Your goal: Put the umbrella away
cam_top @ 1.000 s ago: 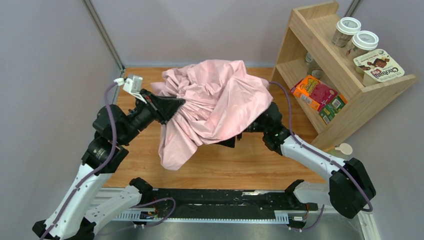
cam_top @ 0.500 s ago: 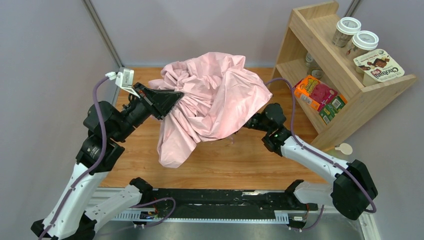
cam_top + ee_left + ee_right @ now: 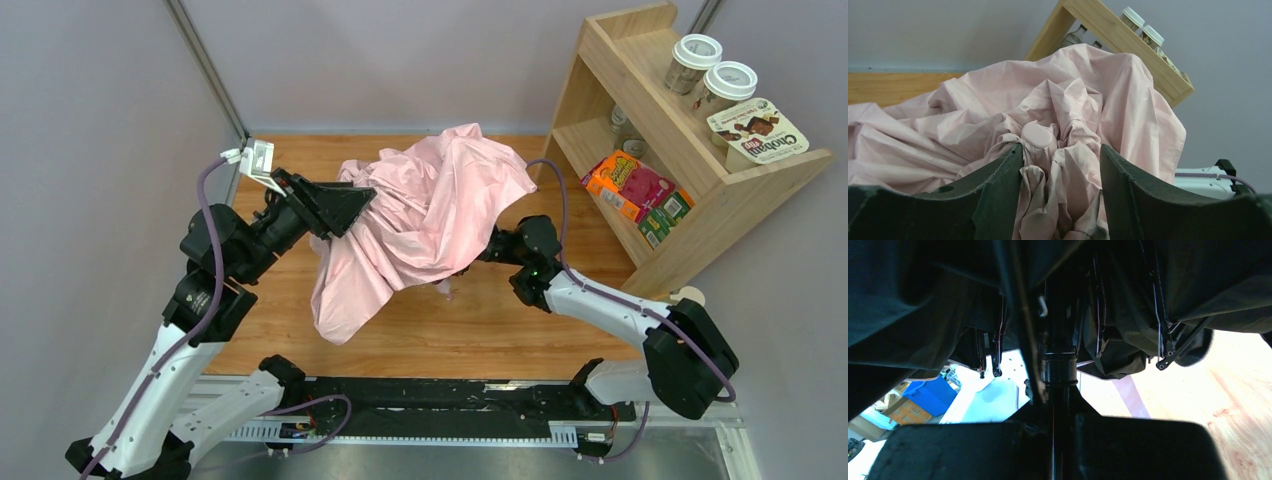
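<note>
I have the left arm angled up, left gripper (image 3: pixel 1060 155) spread around bunched umbrella (image 3: pixel 440 200) fabric. The right arm reaches under it, right gripper (image 3: pixel 1060 402) clamped on the shaft (image 3: pixel 1060 347).

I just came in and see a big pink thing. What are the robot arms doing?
They are working on a pink umbrella above the wooden table. The right gripper, under the canopy, is shut on the dark shaft. The left gripper stands open around the bunched fabric at the top cap. The canopy hangs crumpled.
</note>
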### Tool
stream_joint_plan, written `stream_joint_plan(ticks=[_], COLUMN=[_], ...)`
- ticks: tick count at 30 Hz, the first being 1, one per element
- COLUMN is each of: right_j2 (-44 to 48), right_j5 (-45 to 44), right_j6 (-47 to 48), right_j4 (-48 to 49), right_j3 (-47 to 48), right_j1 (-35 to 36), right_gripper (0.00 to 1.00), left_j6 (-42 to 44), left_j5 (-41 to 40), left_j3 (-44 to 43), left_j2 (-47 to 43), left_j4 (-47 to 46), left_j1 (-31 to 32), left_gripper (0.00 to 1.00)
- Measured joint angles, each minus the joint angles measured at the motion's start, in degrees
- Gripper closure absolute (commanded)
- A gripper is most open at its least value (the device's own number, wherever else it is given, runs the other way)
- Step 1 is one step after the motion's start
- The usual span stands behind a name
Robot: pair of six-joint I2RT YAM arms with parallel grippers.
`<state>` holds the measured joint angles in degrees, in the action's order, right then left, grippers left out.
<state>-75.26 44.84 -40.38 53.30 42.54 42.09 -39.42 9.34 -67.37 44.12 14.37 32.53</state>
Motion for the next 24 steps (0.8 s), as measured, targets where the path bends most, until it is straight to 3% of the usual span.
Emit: stream_joint_plan(ticks=[7,13,14,15,17,18,19,20,21,24], right_j2=[-0.4,-0.4,-0.4,-0.4,-0.4,-0.4,-0.3,0.1,0.7,4.4], right_j5=[0.6,0.7,0.8,0.8,0.9,1.0,0.7,-0.2,-1.6,-8.2], right_j6=[-1.6,-1.5,-1.4,-1.0,0.0,0.7,1.4,1.9,2.7,4.0], right_j4=[0.1,-0.8,-1.2,-1.8,-3.4,-4.1,-4.8,-6.0,-7.8,-14.0], right_j3=[0.8,1.6,1.8,2.1,2.7,3.0,3.0,3.0,3.0,2.3], right_j1=[0.2,1.0,1.1,1.4,1.6,1.9,2.2,2.3,2.4,2.6], right_gripper=[1.00,1.00,1.00,1.00,1.00,1.00,0.79,0.47,0.25,0.00], left_j6=[-0.4,-0.4,-0.4,-0.3,-0.2,0.2,0.0,0.7,1.2,3.2], left_j5=[1.3,4.1,4.3,4.5,4.3,4.3,4.3,4.4,4.2,3.3], left_j3=[0.0,-1.8,-2.0,-2.1,-2.1,-2.2,-2.2,-2.3,-2.4,-2.1], left_j2=[0.4,3.5,3.9,4.1,4.6,4.8,4.9,4.9,4.8,4.0], left_j4=[-0.2,-0.7,-0.8,-1.0,-1.3,-1.5,-1.5,-1.4,-1.4,-1.1], left_j1=[0.0,0.0,0.0,-0.1,-0.1,-0.3,-0.3,-0.3,-0.3,0.0], left_gripper=[0.31,0.33,0.38,0.62,1.00,1.00,1.00,1.00,1.00,1.00])
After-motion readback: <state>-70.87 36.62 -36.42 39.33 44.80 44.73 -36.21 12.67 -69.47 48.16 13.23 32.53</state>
